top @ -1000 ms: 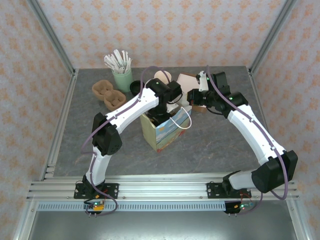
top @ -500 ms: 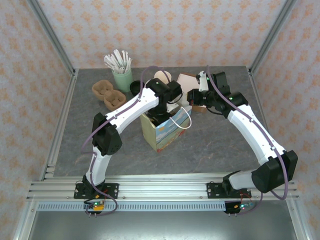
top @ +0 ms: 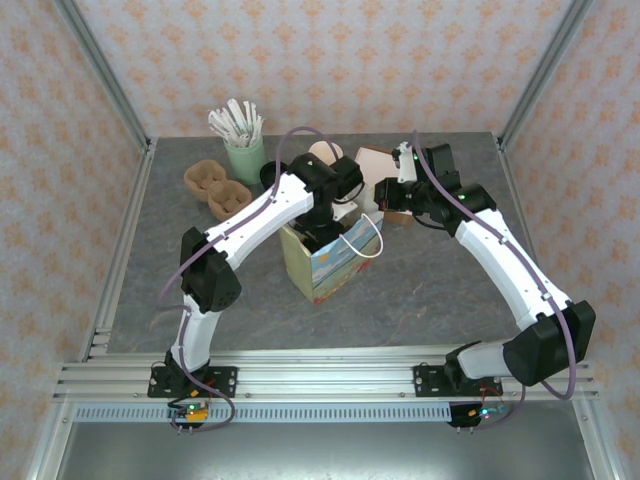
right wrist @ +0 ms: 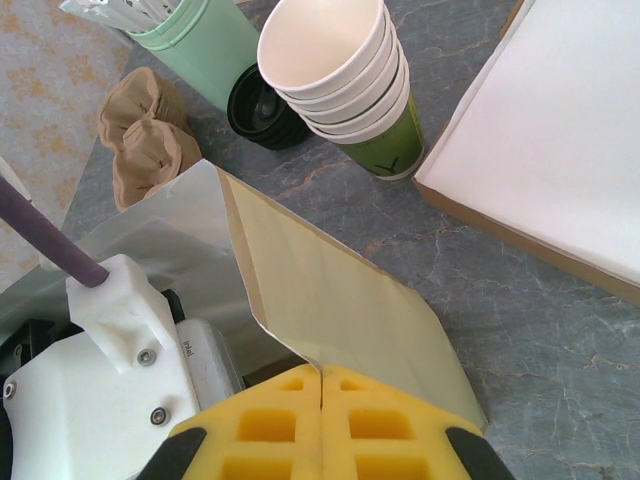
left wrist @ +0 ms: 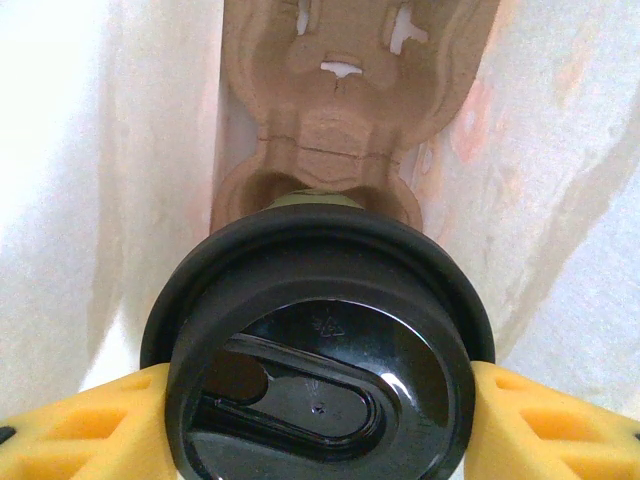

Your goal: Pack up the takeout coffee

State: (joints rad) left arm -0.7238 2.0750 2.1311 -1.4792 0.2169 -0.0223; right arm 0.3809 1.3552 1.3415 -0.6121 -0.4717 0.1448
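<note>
Left claw [left wrist: 315,432] on takeout coffee [left wrist: 318,330], bag [left wrist: 120,150] walls close either side

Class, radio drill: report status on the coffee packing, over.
Left gripper shut on takeout coffee, inside bag. Right gripper pinching bag rim open. Pulp carrier below it; nothing blocking.

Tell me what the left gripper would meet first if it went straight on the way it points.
Probably the brown pulp cup carrier inside the paper bag: the takeout coffee in the left gripper points into its near well; depth is unclear.
</note>
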